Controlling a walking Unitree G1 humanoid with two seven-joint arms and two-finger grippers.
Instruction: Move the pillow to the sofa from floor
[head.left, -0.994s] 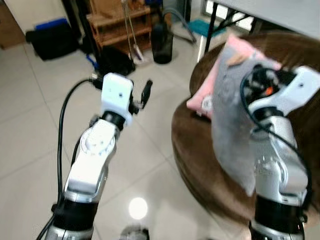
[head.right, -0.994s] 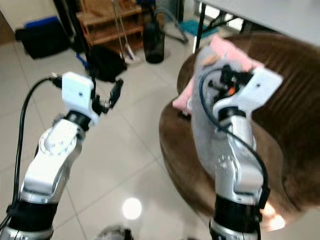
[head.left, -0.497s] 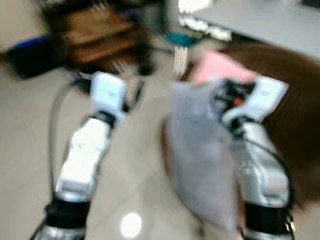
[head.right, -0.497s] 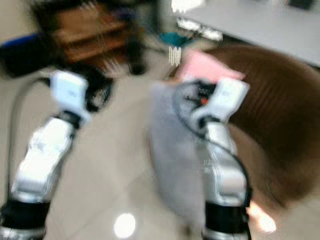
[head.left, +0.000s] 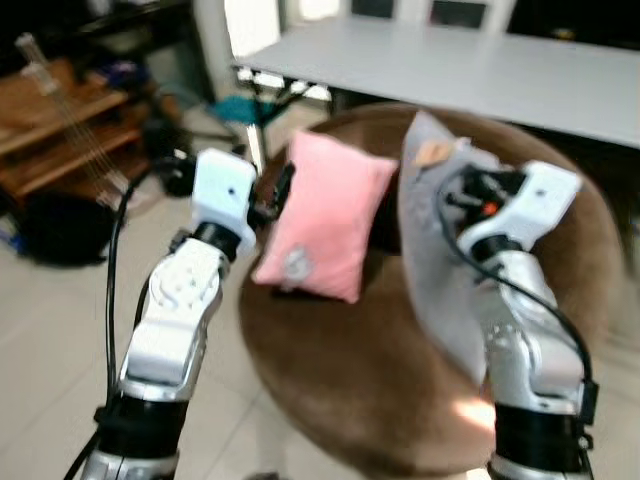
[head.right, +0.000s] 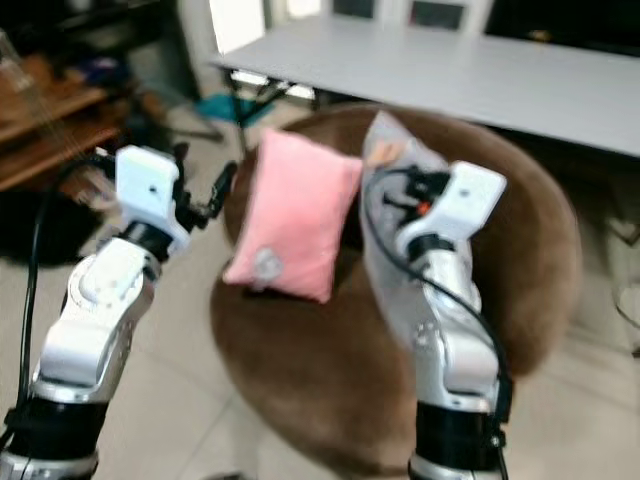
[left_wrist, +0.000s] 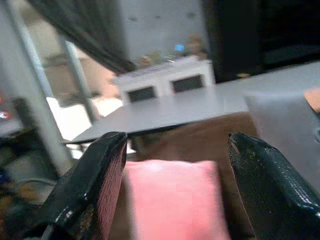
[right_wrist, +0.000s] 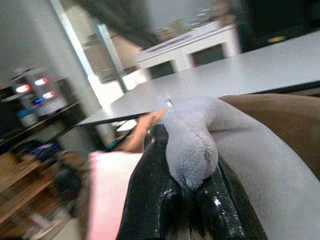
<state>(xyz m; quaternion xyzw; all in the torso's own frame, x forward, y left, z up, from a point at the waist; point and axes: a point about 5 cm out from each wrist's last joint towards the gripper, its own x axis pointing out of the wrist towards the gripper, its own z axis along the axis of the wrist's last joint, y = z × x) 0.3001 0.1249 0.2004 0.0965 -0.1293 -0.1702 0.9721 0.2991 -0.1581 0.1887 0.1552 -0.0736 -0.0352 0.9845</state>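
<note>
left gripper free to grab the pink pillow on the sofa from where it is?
Probably yes. The left gripper is open and empty, raised beside the pink pillow that leans on the brown sofa, with nothing between them. The right gripper, shut on the grey pillow, is off to the other side.

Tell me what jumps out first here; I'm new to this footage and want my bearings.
The grey pillow hangs in mid-air over the round brown sofa, pinched at its edge by the right gripper. A pink pillow leans upright on the sofa's seat, just left of the grey one. The left gripper is raised beside the sofa with its fingers open, holding nothing.
</note>
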